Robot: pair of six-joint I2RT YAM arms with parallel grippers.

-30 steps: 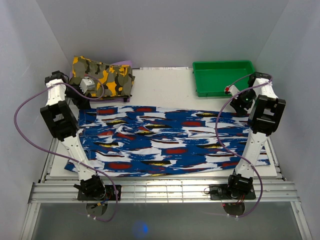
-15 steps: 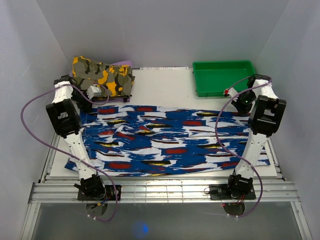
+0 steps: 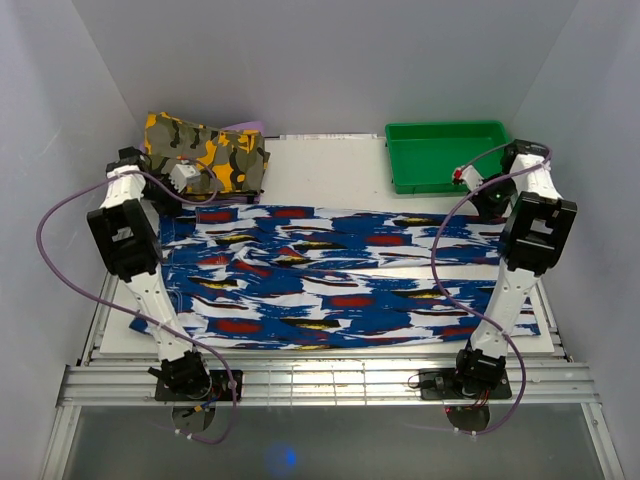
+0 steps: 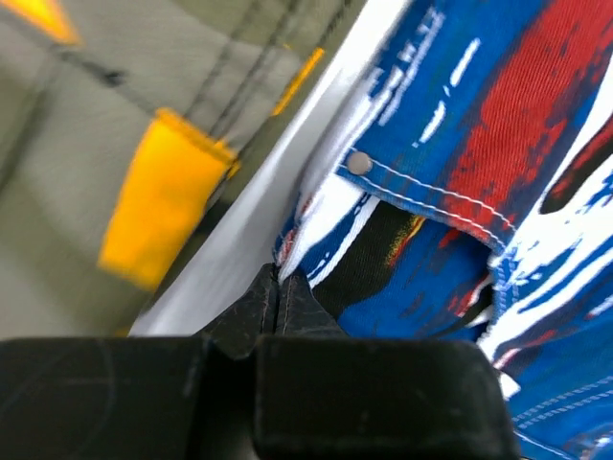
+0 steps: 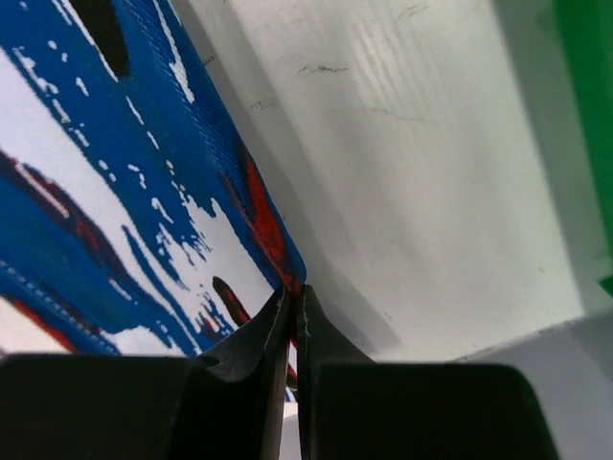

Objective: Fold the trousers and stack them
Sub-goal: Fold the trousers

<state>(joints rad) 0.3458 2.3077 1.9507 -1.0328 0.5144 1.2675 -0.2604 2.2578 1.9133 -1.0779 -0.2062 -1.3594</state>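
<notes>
The trousers (image 3: pixel 340 280), royal blue with white, red, black and yellow streaks, lie spread lengthwise across the white table. My left gripper (image 3: pixel 192 195) is at their far left corner. In the left wrist view it (image 4: pixel 279 280) is shut, pinching the edge of the trousers (image 4: pixel 460 144) near a metal button. My right gripper (image 3: pixel 488 207) is at the far right corner. In the right wrist view it (image 5: pixel 292 292) is shut on the red-tipped corner of the trousers (image 5: pixel 115 211), which hangs slightly above the table.
A folded yellow, olive and black camouflage garment (image 3: pixel 205 155) lies at the back left, just beyond my left gripper and close in the left wrist view (image 4: pixel 124 125). A green tray (image 3: pixel 445 160) stands at the back right. White walls enclose the table.
Both grippers have closed on the far corners of the trousers. The far edge has shifted slightly toward the back, and the left arm has come down toward the cloth.
</notes>
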